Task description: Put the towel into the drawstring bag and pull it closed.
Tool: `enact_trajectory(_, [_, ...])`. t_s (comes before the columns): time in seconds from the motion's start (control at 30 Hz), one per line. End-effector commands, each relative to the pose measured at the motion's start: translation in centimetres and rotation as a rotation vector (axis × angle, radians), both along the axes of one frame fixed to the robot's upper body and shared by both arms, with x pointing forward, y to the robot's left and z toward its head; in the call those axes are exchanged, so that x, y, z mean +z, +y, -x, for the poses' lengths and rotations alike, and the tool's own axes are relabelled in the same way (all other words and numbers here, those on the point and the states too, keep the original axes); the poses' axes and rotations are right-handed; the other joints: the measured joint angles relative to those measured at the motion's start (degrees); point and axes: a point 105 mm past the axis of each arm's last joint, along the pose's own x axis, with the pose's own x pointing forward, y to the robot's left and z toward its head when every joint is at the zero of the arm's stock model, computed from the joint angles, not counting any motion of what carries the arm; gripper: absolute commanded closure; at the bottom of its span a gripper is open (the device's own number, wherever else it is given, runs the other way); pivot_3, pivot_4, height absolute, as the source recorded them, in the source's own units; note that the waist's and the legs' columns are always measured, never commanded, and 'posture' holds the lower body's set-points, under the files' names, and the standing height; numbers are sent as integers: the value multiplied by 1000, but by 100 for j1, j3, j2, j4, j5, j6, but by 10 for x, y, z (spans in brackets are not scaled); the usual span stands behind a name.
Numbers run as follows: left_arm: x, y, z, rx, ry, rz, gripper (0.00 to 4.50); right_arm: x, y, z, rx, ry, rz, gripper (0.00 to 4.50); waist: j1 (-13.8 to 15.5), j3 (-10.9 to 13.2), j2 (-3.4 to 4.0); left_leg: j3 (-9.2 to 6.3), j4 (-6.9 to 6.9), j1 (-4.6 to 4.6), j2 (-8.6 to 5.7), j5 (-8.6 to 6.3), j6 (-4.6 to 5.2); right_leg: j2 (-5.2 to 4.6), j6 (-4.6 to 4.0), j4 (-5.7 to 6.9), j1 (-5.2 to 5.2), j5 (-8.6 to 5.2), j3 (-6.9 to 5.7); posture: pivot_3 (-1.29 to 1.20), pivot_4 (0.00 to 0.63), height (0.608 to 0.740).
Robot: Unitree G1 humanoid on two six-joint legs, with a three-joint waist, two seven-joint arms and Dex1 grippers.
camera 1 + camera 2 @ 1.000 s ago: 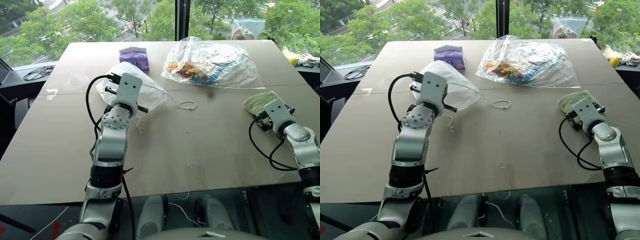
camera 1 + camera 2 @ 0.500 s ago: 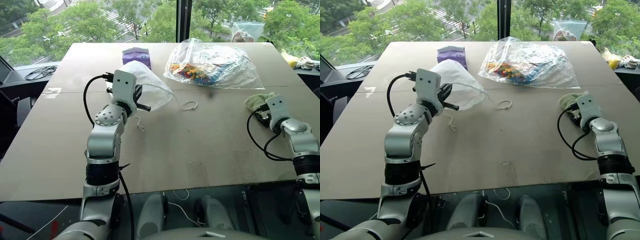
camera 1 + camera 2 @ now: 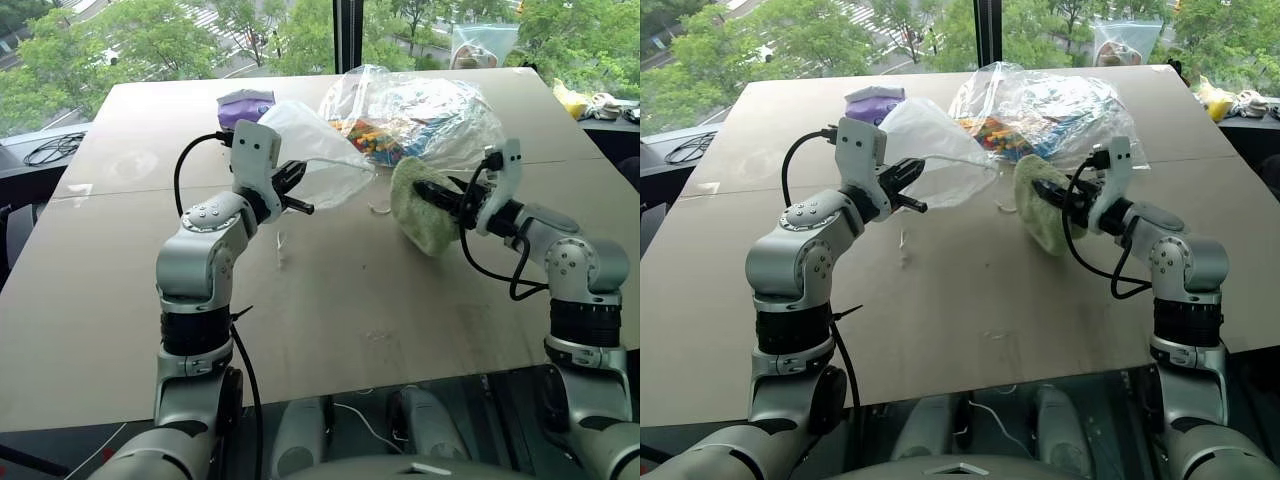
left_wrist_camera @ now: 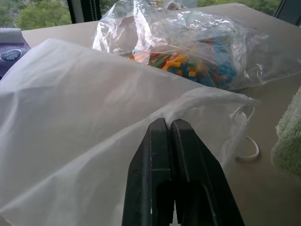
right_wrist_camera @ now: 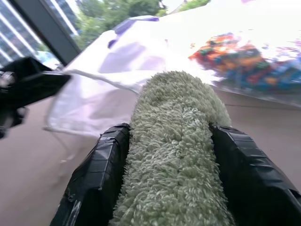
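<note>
The translucent white drawstring bag point(image 3: 322, 160) hangs above the table's middle, lifted by my left gripper point(image 3: 297, 186), which is shut on the bag's edge point(image 4: 164, 123). Its white cord point(image 4: 248, 149) trails to a loop on the table. The light green fuzzy towel point(image 3: 420, 205) is held up just right of the bag's mouth. My right gripper point(image 3: 428, 191) is shut on the towel, whose bunched pile bulges between the black fingers point(image 5: 101, 165). In the right wrist view the towel point(image 5: 176, 141) points toward the bag point(image 5: 108, 84).
A large clear plastic bag point(image 3: 420, 110) of colourful items lies behind both grippers. A small purple packet point(image 3: 243, 103) sits at the back left. The brown tabletop point(image 3: 340, 320) stretches toward me. Another clear bag point(image 3: 482, 45) rests by the window.
My right gripper has closed on the towel, lifted it off the right side of the table and carried it left, near the bag. My left gripper has raised and rolled the bag slightly.
</note>
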Motion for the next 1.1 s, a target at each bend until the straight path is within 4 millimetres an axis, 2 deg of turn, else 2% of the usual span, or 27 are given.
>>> enact_trajectory(0.03, [17,-6,0,-32,-35,41,4500,25,25,21,114,4,-146,2307,5,0,0,0,1,-13,-1,0,0,-2,0,-6,-8,0,-1,0,150,740])
enact_trajectory(0.13, [19,-7,0,-49,-27,74,4500,30,39,27,161,61,-252,2307,14,0,0,5,14,-55,-13,-1,2,-13,4,-6,-43,3,-4,0,150,740])
enact_trajectory(0.23, [20,-11,4,-91,-19,108,4500,24,50,24,157,129,-276,2307,10,0,0,9,21,-55,-15,-3,7,-16,9,-7,-43,6,-2,0,150,740])
enact_trajectory(0.37, [13,-14,11,-125,-4,80,4500,-8,53,12,60,184,-127,2307,-3,0,1,3,27,-52,-14,-2,8,-8,8,3,-44,5,-4,0,150,740])
enact_trajectory(0.5, [6,-11,12,-115,7,55,4500,-37,41,10,8,197,10,2307,-9,0,0,3,28,-49,-13,-1,8,-5,6,7,-44,4,-1,0,150,740])
enact_trajectory(0.6, [2,-9,11,-102,7,33,4500,-56,24,2,-70,149,149,2307,-9,0,0,6,28,-51,-14,-2,8,-4,6,4,-45,4,4,0,150,740])
enact_trajectory(0.67, [-1,-10,11,-103,10,26,4500,-61,10,-7,-131,137,175,2307,-8,0,0,8,28,-51,-15,-2,8,-4,7,3,-46,4,6,0,150,740])
enact_trajectory(0.73, [-2,-10,11,-105,10,21,4500,-61,3,-9,-128,133,170,2307,-7,0,0,8,28,-50,-16,-2,8,-3,7,4,-46,4,7,0,150,740])
enact_trajectory(0.77, [-3,-11,11,-105,11,21,4500,-59,2,-6,-105,136,166,1322,-7,0,0,8,28,-50,-15,-1,8,-1,7,5,-46,4,6,0,150,740])
enact_trajectory(0.8, [-3,-10,11,-105,12,20,4500,-58,3,-3,-79,141,163,1102,-7,0,0,7,28,-49,-14,-2,8,1,7,5,-46,4,6,0,150,740])
enact_trajectory(0.87, [-5,-10,11,-102,12,14,4500,-55,6,5,-8,156,152,334,-9,0,0,7,29,-49,-12,-1,8,3,7,6,-46,4,6,0,150,740])
enact_trajectory(1.0, [-6,-9,10,-96,12,10,4500,-59,13,20,100,190,190,334,-7,0,0,7,28,-49,-11,-1,8,3,6,6,-47,5,7,0,150,740])
enact_trajectory(1.1, [-7,-9,10,-92,11,6,4500,-71,16,29,151,243,240,334,-3,0,0,7,29,-50,-11,-2,8,2,6,6,-46,5,7,0,150,740])
